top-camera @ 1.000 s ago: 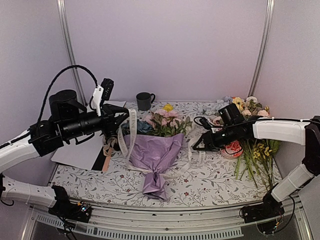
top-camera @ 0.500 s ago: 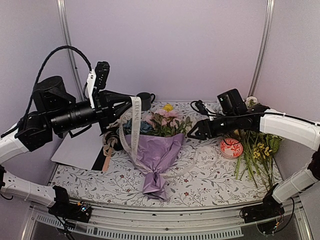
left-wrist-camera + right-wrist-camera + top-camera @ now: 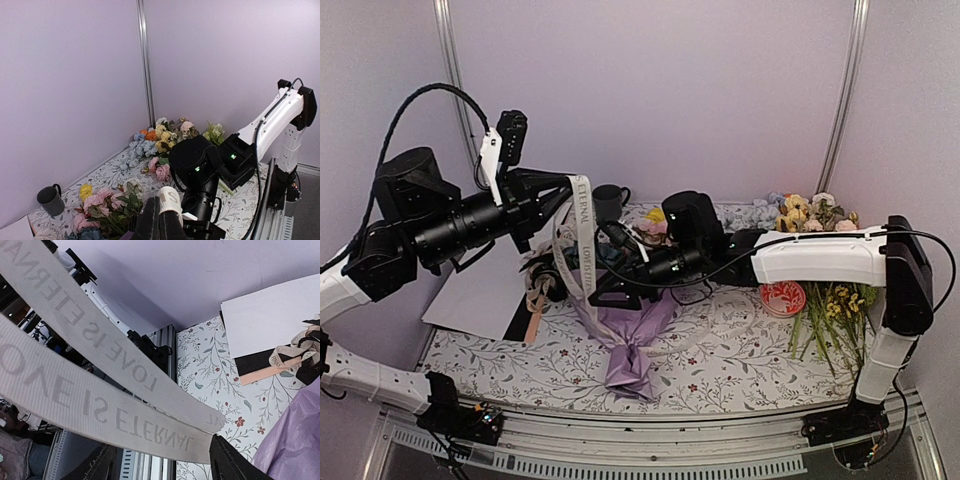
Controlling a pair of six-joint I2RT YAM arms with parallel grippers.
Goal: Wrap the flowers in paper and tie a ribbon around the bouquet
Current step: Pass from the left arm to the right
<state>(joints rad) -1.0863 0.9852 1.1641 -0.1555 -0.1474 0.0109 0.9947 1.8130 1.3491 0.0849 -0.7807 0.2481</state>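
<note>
Table (image 3: 750, 350): floral-print cloth. The bouquet (image 3: 630, 325) lies mid-table, wide end toward the back wall, tail toward the near edge.

The paper (image 3: 622, 365): lilac-purple, soft, crumpled, pinched to a narrow neck, then flaring at the tail.

The flowers (image 3: 655, 228) sit at the wide end: pink blooms, one yellow, green leaves. Mostly hidden under the right arm in the top view, clearer in the left wrist view.

The ribbon (image 3: 583, 225): flat, cream-white, grey print "LOVE IS ETERNAL". Runs in two strands from the bouquet's left side up into the air.

Left gripper (image 3: 565, 186): raised above the table's left half, jaws closed on the ribbon's top end.

Right gripper (image 3: 605, 290): reached across over the bouquet, jaws spread wide. Both strands cross in front of the gap. Whether they touch the fingers, can't tell.
</note>
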